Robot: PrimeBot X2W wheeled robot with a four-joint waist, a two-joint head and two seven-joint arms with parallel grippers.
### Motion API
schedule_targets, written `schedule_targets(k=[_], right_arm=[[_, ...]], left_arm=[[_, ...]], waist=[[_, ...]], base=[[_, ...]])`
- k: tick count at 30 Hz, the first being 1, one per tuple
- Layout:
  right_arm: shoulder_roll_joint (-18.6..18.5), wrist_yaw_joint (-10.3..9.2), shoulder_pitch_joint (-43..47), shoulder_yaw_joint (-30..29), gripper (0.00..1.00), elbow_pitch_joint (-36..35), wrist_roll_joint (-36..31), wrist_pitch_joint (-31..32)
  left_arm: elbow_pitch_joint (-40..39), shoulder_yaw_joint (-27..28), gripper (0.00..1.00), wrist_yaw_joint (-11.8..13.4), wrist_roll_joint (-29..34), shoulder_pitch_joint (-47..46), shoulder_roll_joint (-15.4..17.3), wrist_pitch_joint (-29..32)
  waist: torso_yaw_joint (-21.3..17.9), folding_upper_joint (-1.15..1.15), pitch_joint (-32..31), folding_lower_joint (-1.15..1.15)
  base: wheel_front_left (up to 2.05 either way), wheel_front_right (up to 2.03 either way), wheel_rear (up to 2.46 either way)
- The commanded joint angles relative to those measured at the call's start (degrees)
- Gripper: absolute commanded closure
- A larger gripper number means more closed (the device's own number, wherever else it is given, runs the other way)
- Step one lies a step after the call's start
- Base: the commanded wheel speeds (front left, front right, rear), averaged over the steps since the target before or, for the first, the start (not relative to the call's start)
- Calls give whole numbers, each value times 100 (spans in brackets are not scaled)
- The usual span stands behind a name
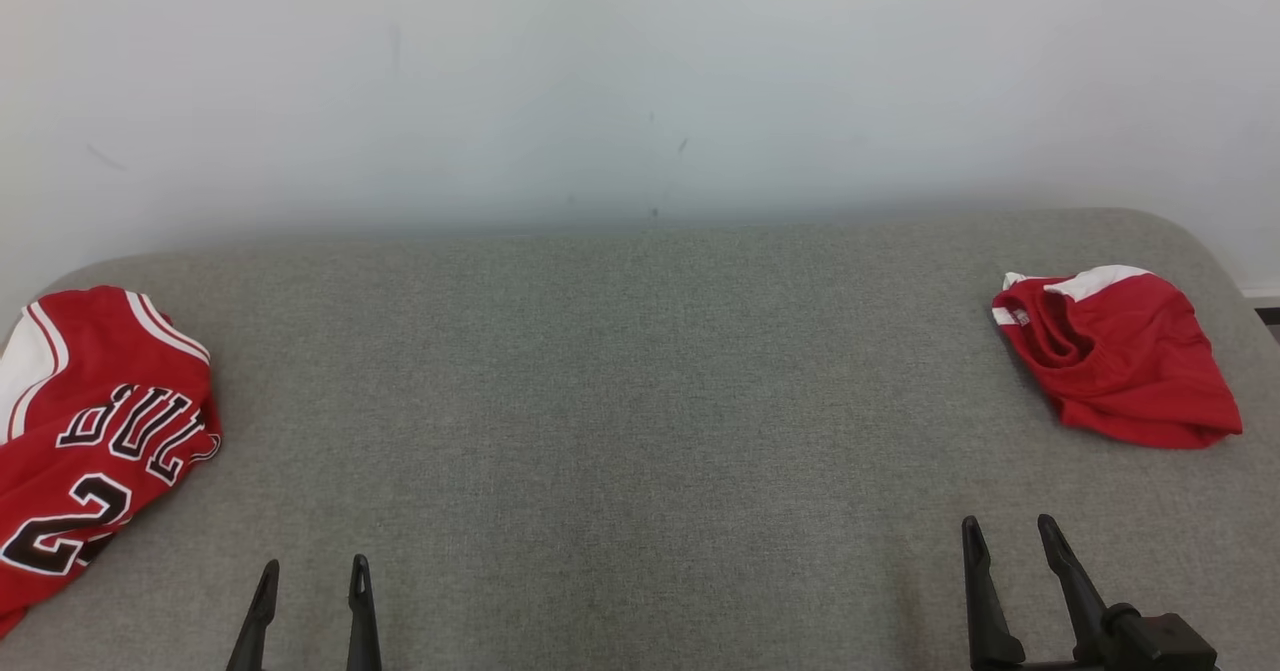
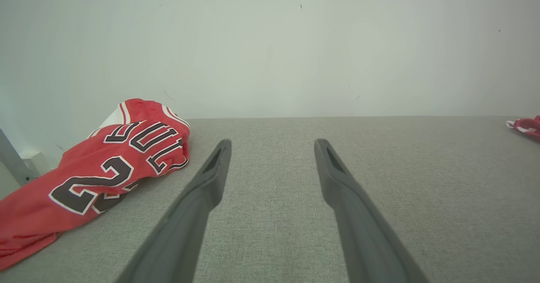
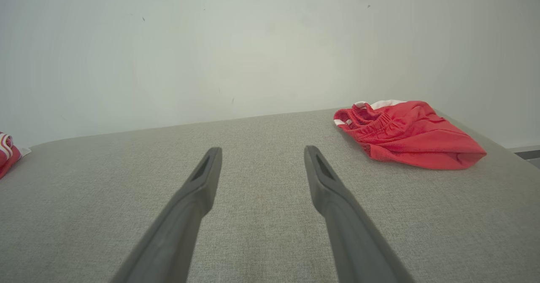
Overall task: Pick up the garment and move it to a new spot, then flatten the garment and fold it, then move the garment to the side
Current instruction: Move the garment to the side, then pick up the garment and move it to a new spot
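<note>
Head view is showing two red garments lying well apart on the grey counter [image 1: 620, 401]: a jersey [image 1: 100, 431] with black lettering at the lower left of the frame, and a crumpled pair of shorts [image 1: 1120, 361] at the right. The left gripper [image 1: 313, 563] and the right gripper [image 1: 1007, 523] are standing wide open at the bottom edge, holding nothing and touching neither garment.

The first risk is lying in the choice: the task is naming one garment only, so a gripper may be going to the wrong one. The jersey is possibly hanging over the counter's left edge, though the frame is cutting it there; a pull on one thin layer could be dragging it off. A pinch too low may also be catching the counter's cloth cover.

No container is taking part; both garments are lying directly on the counter.
</note>
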Motion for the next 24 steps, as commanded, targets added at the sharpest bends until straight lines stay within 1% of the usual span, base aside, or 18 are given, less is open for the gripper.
schedule_targets(k=[1, 10, 13, 19, 24], right_arm=[[12, -13, 30, -17, 0, 24, -15, -3], [18, -14, 87, -28, 0, 47, -2, -3], [19, -14, 97, 5, 0, 67, 38, -3], [20, -14, 122, 48, 0, 90, 106, -3], [20, -14, 130, 76, 0, 111, 170, -3]], left_arm=[[12, 21, 0, 4, -48, 70, -2, -15], [102, 86, 0, 6, -18, 70, -2, -15], [127, 128, 0, 5, 13, 96, -1, -14], [192, 214, 0, -62, 88, 42, 8, -15], [199, 278, 0, -60, 123, 103, 10, -15]], waist=[[10, 0, 3, 0], [237, 0, -9, 0], [385, 0, -18, 0], [794, 0, -16, 0], [1194, 0, -25, 0]], base=[[0, 0, 0], [0, 0, 0], [0, 0, 0], [0, 0, 0], [0, 0, 0]])
